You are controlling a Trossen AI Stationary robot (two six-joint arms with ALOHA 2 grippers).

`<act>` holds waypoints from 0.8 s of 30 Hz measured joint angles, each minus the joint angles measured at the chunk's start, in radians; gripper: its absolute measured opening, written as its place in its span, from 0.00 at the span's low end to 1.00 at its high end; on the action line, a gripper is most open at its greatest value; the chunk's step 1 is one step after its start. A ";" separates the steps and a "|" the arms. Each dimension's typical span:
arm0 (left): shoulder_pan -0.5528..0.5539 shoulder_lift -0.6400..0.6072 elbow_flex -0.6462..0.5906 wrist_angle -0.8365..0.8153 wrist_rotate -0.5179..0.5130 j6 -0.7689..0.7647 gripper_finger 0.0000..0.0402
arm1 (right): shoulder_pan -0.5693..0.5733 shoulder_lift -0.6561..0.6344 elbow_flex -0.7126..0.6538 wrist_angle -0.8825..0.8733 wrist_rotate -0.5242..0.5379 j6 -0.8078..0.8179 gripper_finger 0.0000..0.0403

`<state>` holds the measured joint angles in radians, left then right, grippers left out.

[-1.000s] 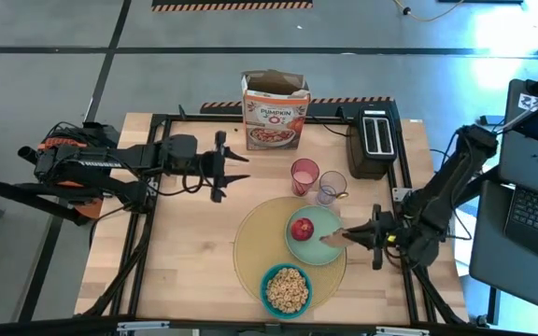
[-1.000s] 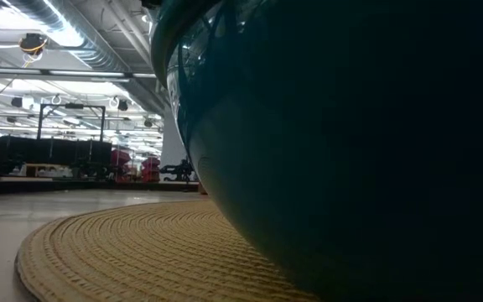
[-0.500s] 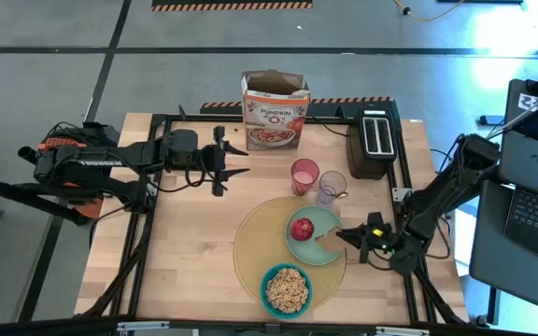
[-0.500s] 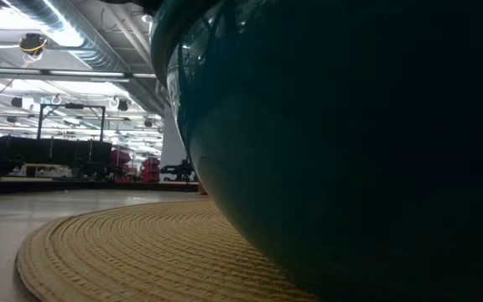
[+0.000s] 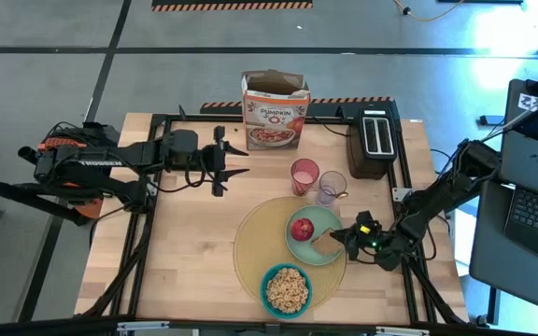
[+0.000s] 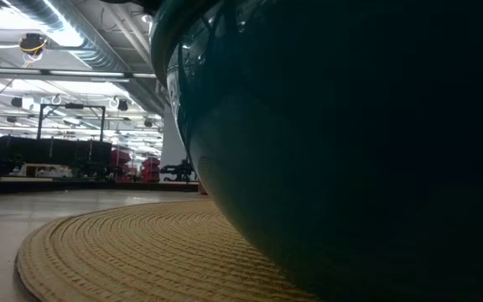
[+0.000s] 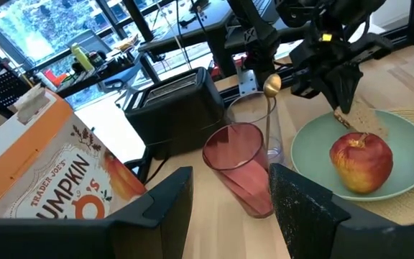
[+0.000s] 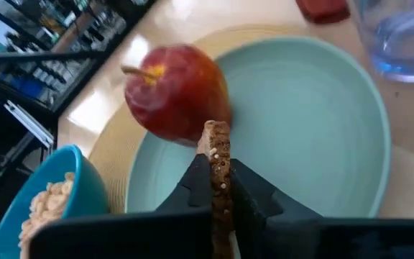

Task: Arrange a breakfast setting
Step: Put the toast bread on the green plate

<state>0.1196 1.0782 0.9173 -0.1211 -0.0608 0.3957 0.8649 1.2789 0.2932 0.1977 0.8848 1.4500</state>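
The round yellow placemat (image 5: pixel 250 245) lies at the table's near middle. On it stand the pale green plate (image 5: pixel 299 246) with the red apple (image 5: pixel 302 229) and the blue bowl (image 5: pixel 286 289), which holds cereal. The bowl fills the low view (image 6: pixel 350 151). The pink cup (image 5: pixel 304 175) and the clear mug (image 5: pixel 332 187) stand just beyond the mat. The gold spoon (image 7: pixel 271 86) stands in the mug. My right gripper (image 5: pixel 342 239) is shut on the brown toast (image 5: pixel 324 235) over the plate's right part, beside the apple. My left gripper (image 5: pixel 243 161) is open and empty at the far left. My right gripper pinches the toast's two flat faces (image 8: pixel 217 167) between its two fingers, at the slice's end away from the apple. The fingers slant down from the table's right. The slice is tilted, its free end low over the plate (image 7: pixel 358 119); whether it touches the plate I cannot tell.
A cereal box (image 5: pixel 274 110) and a black toaster (image 5: pixel 374 140) stand along the far edge. Bare wood lies left of the placemat (image 5: pixel 190 243).
My right gripper has come down with the toast over the plate's right part, beside the apple, and has stayed shut on it.
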 joint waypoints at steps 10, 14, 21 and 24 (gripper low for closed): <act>0.000 0.000 0.000 -0.001 0.000 0.000 0.43 | -0.049 0.000 0.000 -0.007 -0.117 -0.043 0.17; 0.000 0.000 0.000 -0.001 0.000 -0.001 0.43 | -0.048 0.000 0.001 -0.007 -0.110 -0.048 0.24; 0.000 0.000 0.000 -0.002 0.000 -0.001 0.43 | -0.048 0.000 0.001 -0.002 -0.109 -0.109 0.33; 0.000 0.000 0.000 -0.002 0.000 -0.001 0.43 | -0.048 -0.011 0.002 -0.001 -0.110 -0.147 0.36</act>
<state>0.1196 1.0782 0.9173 -0.1230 -0.0608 0.3943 0.8173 1.2680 0.2947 0.1966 0.7750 1.3027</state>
